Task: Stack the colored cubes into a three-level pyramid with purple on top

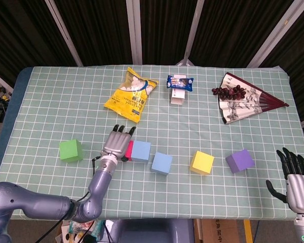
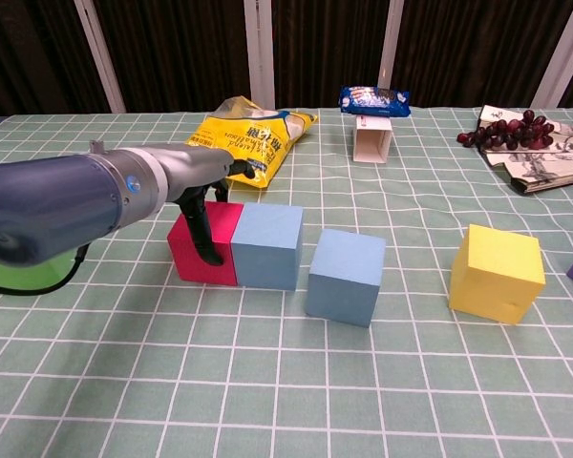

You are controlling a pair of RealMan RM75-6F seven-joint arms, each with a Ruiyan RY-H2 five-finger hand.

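Red cube (image 2: 202, 250) under left robot hand (image 1: 116, 143), fingers spread flat (right robot hand (image 1: 294, 177) open, idle).

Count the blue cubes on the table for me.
2. One blue cube touches the red cube beside the left hand; the other blue cube sits apart, just to its right. None appear hidden.

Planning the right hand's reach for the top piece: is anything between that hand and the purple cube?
Nothing visible. The right hand is above the table's near right corner, and only bare cloth lies between it and the purple cube.
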